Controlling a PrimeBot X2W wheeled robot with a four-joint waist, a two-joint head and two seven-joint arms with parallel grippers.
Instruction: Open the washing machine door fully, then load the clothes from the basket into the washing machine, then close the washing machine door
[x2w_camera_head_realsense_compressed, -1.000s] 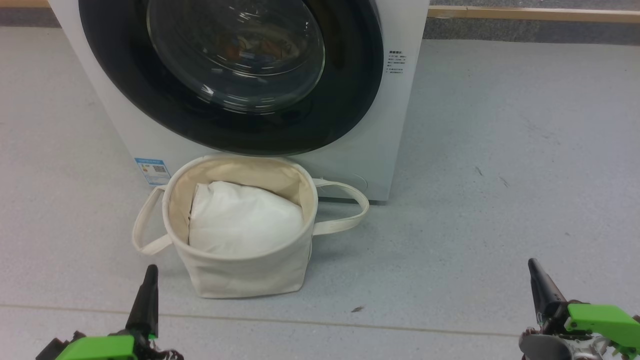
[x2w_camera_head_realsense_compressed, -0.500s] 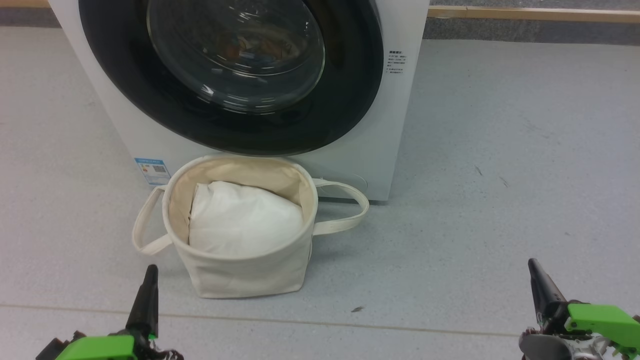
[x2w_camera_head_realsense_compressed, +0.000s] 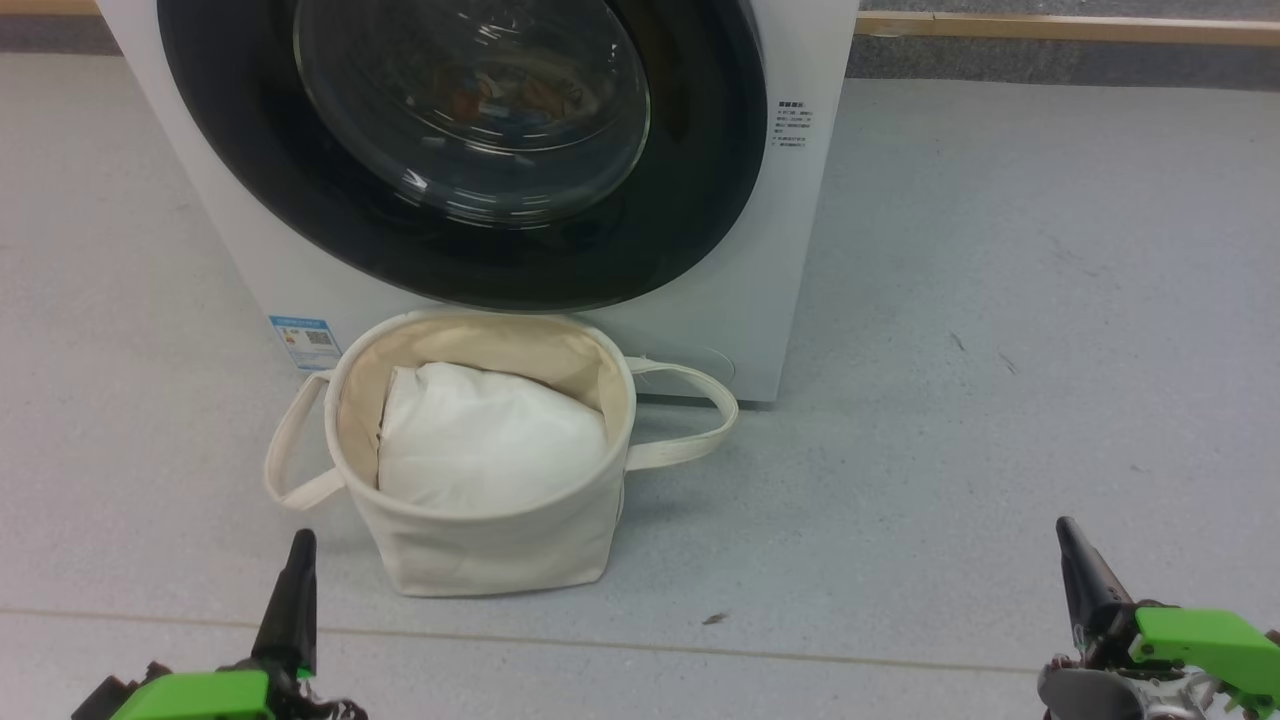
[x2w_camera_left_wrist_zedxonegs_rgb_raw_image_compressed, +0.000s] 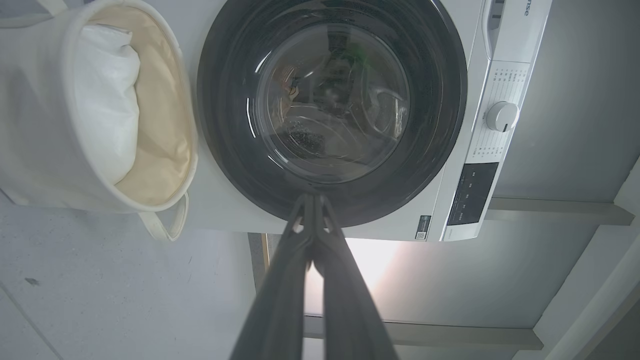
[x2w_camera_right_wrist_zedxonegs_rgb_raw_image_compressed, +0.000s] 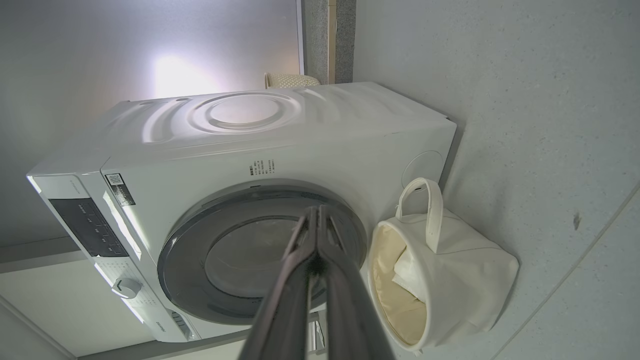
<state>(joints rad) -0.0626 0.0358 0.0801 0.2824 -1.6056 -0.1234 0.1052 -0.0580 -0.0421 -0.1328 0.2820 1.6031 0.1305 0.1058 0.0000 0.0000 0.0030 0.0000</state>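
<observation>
The white washing machine (x2w_camera_head_realsense_compressed: 700, 300) stands ahead, and its black-rimmed door (x2w_camera_head_realsense_compressed: 700, 150) lies closed against the front. In the glass, bits of orange and blue reflections (x2w_camera_head_realsense_compressed: 500, 100) show dimly. The cream basket (x2w_camera_head_realsense_compressed: 480, 550) sits on the floor right before the machine, holding plain white clothes (x2w_camera_head_realsense_compressed: 490, 440). My left gripper (x2w_camera_head_realsense_compressed: 300, 545) is shut and empty, low at the left, short of the basket. My right gripper (x2w_camera_head_realsense_compressed: 1065, 530) is shut and empty at the lower right, well clear of it. In the wrist views the left gripper (x2w_camera_left_wrist_zedxonegs_rgb_raw_image_compressed: 312, 200) and right gripper (x2w_camera_right_wrist_zedxonegs_rgb_raw_image_compressed: 316, 212) both point at the door (x2w_camera_left_wrist_zedxonegs_rgb_raw_image_compressed: 440, 100).
Grey floor stretches to the right of the machine, with a seam line (x2w_camera_head_realsense_compressed: 640, 645) in front of me. A wooden skirting strip (x2w_camera_head_realsense_compressed: 1000, 25) runs along the back. The machine's dial (x2w_camera_left_wrist_zedxonegs_rgb_raw_image_compressed: 501, 116) sits on its control panel.
</observation>
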